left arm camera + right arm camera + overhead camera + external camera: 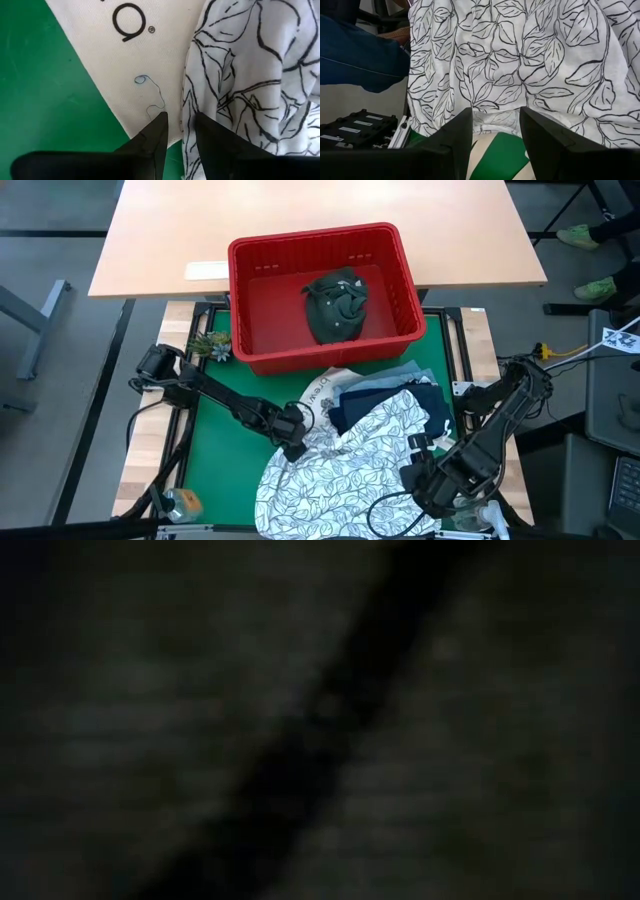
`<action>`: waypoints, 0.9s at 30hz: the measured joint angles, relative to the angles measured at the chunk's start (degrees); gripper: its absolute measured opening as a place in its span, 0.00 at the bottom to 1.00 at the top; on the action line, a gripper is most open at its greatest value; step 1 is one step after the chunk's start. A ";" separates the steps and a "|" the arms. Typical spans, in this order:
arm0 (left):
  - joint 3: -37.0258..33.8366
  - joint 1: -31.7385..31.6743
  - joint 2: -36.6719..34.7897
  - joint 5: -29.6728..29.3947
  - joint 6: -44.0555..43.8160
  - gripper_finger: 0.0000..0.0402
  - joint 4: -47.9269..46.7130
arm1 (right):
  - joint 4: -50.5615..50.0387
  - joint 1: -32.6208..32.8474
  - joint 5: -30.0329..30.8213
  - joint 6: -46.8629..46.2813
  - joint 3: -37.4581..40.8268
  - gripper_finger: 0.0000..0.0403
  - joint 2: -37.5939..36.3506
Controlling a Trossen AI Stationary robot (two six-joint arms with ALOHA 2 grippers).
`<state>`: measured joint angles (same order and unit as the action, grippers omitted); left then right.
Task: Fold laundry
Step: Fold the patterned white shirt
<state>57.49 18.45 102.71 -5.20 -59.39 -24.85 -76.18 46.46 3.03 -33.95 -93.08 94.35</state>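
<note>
- The left gripper (179, 131) sits low over the green mat (225, 435), near the middle of its left half. Its fingers (152, 137) stand a narrow gap apart, straddling the left edge of the white leaf-print garment (345, 465) where it lies beside a white tote bag (150, 60); whether cloth is pinched between them cannot be told.
- The right gripper (496, 131) is near the front right corner of the mat. Its fingers (452, 140) stand moderately apart with bare mat showing between them — the tips hover well above the hem of the leaf-print garment without touching it.
- The leaf-print garment lies spread and rumpled across the front centre of the mat, its front edge running off the bottom of the overhead picture.
- Behind it, toward the right back of the mat, a navy garment (365, 408) and a light blue denim piece (395, 378) are heaped loosely, partly under the print cloth.
- A dark olive garment (335, 305) sits bunched in a red basket (395, 250) at the back edge of the mat.
- Judging from this, folding has barely begun — nothing looks neatly folded or stacked, and every garment is left to do.
- The table-level camera shows only darkness.
</note>
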 joint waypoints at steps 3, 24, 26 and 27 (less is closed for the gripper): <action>0.00 -0.10 -0.23 1.53 0.01 0.20 0.41 | 0.04 0.00 0.00 0.00 0.00 0.41 0.00; 0.00 -0.33 -0.34 8.03 0.01 0.16 4.71 | 0.22 0.00 0.00 0.00 0.00 0.41 0.02; 0.00 -0.32 -0.34 8.08 0.01 0.21 5.06 | 0.24 0.00 0.00 0.00 0.00 0.41 0.02; 0.00 -0.32 -0.34 8.06 -0.01 0.24 5.05 | 0.23 0.00 0.00 0.00 0.00 0.41 0.02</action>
<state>57.49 18.13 102.37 2.86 -59.40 -19.80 -75.95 46.46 3.03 -33.95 -93.08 94.37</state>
